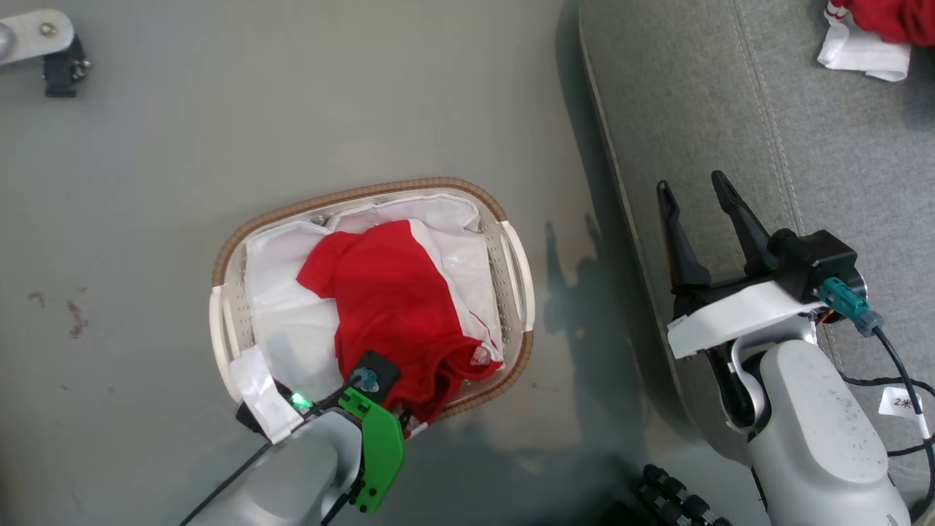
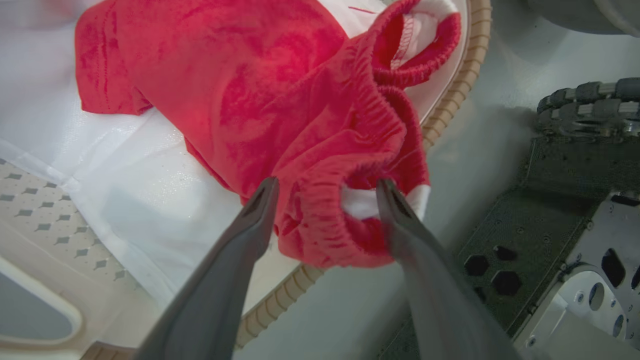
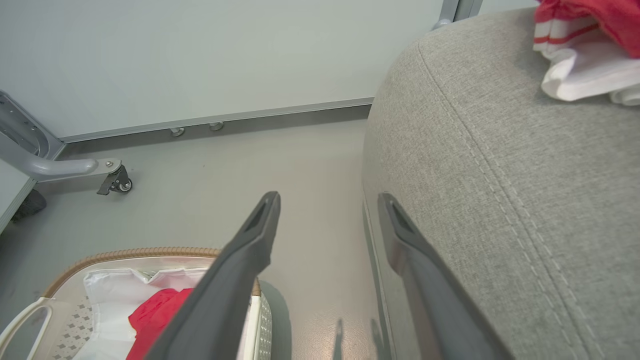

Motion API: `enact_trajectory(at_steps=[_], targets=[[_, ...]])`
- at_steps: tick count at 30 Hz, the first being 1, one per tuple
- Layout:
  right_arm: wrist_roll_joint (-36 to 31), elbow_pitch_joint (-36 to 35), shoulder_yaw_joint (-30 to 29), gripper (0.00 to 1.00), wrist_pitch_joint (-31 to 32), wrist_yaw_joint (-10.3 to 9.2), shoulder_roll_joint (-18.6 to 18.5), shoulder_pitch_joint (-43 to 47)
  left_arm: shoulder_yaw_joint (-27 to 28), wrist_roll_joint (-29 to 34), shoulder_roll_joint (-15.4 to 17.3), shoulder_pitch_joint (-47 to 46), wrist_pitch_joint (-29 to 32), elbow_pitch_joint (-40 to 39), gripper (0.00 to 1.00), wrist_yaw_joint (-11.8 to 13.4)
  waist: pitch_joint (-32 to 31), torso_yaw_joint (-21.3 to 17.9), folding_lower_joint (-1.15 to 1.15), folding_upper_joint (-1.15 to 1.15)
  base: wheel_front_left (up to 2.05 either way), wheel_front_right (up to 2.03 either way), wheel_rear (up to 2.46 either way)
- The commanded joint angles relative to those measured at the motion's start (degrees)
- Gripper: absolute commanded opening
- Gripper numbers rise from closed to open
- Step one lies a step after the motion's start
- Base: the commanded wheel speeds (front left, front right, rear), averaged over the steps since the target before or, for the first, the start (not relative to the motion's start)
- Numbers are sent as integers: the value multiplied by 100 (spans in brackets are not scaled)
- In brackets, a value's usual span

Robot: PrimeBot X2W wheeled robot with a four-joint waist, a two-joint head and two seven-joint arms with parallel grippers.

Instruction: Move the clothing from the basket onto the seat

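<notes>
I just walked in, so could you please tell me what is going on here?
The robot is moving clothes from a basket on the floor to a grey seat. Its left gripper is open, fingers either side of the bunched waistband of a red garment in the basket. The right gripper is open and empty over the seat's edge. Another red and white garment already lies on the seat.

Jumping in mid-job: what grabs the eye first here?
The bright-red garment heaped in the white basket, its elastic waistband between the open fingers of the left gripper. Next, another red-and-white garment at the far end of the grey seat, with the right gripper open over the seat's edge.
</notes>
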Motion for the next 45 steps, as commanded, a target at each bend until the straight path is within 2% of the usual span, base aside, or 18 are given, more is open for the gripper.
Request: enact_trajectory(at_steps=[1, 7, 8, 9, 10, 11, 12, 13, 14, 26, 37, 45], targets=[[61, -19, 34, 100, -2, -8, -15, -73, -22, -63, 58, -129, 42, 75, 100, -17, 166, -158, -1, 0, 0, 0, 0], [192, -22, 172, 100, -2, -8, -14, -148, -177, -283, 63, -281, 314, 364, 100, -17, 323, -304, -1, 0, 0, 0, 0], [210, -24, 181, 100, -2, -8, -15, -151, -195, -306, 61, -299, 357, 390, 97, -17, 339, -320, -1, 0, 0, 0, 0], [226, -24, 188, 100, -2, -8, -15, -154, -211, -333, 60, -314, 382, 419, 88, -17, 356, -334, -1, 0, 0, 0, 0], [248, -21, 199, 100, -2, -8, -15, -161, -229, -367, 57, -327, 414, 442, 67, -17, 372, -350, -1, 0, 0, 0, 0], [260, -20, 211, 100, -2, -8, -15, -170, -240, -385, 61, -340, 418, 460, 54, -17, 385, -364, -1, 0, 0, 0, 0], [267, -19, 219, 100, -2, -8, -15, -179, -252, -406, 67, -353, 426, 486, 25, -17, 397, -378, -1, 0, 0, 0, 0], [277, -17, 227, 100, -2, -8, -15, -184, -261, -430, 71, -362, 429, 504, 15, -17, 404, -389, -1, 0, 0, 0, 0], [293, -10, 234, 100, -2, -8, -15, -184, -273, -452, 69, -374, 429, 524, 0, -17, 408, -401, -1, 0, 0, 0, 0], [92, 108, 102, 100, -2, -8, -17, 25, -232, -849, -15, -365, -344, 385, 0, -17, -163, -205, -1, 0, 0, 0, 0], [-361, 262, -103, 100, -2, -8, -17, 498, -219, -1090, -41, -371, -1148, 164, 0, -17, -1361, 263, -1, 0, 0, 0, 0], [-617, 375, -235, 100, -2, -8, -17, 991, -344, -960, 86, -513, -1356, -225, 0, -18, -2329, 540, -1, 0, 0, 0, 0]])
